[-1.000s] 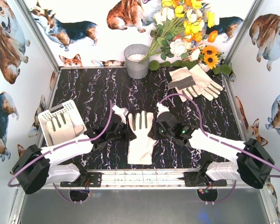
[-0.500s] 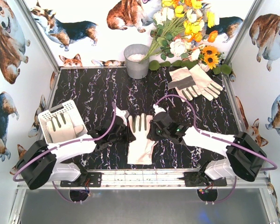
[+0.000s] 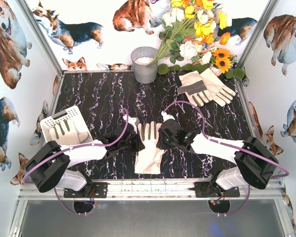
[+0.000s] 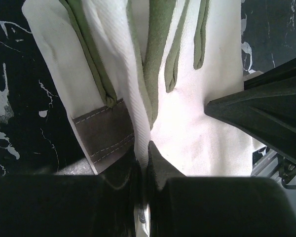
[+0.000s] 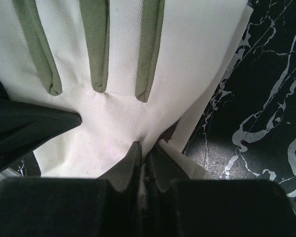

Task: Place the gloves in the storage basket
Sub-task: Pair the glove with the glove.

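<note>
Black marbled tabletop (image 3: 98,94) between corgi-print walls (image 3: 24,94) carries the work. At six o'clock lie two gloves, one on top of the other, fingers pointing to twelve. The left gripper (image 3: 136,139) and right gripper (image 3: 161,138) each have their jaws pressed together on a pinch of the cloth, one at its nine o'clock edge, one at three, probably so the floppy pair lifts spread rather than dangling. The storage basket (image 3: 50,124) sits at nine o'clock with a stowed glove (image 3: 66,132) inside; two more gloves (image 3: 204,88) wait at two o'clock.
</note>
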### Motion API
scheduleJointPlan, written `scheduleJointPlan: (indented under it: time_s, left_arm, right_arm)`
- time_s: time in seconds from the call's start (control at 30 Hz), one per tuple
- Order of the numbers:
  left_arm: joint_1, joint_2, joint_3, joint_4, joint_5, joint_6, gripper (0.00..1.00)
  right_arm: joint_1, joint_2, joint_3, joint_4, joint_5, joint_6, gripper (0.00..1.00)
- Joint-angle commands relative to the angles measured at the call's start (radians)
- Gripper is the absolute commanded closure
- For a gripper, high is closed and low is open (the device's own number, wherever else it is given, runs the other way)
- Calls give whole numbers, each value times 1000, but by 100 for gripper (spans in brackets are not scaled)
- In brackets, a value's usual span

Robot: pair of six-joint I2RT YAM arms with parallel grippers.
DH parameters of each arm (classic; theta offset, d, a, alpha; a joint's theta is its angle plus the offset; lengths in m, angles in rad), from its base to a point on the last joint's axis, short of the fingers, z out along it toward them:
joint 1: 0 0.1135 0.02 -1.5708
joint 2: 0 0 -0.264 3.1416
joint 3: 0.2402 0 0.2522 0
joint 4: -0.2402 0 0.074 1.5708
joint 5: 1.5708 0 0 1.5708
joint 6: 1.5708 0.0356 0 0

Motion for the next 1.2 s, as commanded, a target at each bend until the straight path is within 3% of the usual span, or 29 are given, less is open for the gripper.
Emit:
scheduleJointPlan:
  time_s: [0.0,0.27,0.4,0.6,1.17]
  left_arm:
    - [12,18,10,-64,-104,52,100]
    - [12,-19,27,-159,-176,77,80]
    - [12,-74,23,-185,-190,84,77]
    - [12,-145,18,-146,-108,92,68]
    - [11,20,-25,180,129,15,69]
  right_arm:
    - [-10,28,7,-79,73,-57,100]
    - [-10,76,26,-68,65,-68,100]
    - [-9,89,32,-68,59,-72,100]
    - [-10,108,43,-60,43,-82,100]
    - [-10,102,41,26,-65,-127,100]
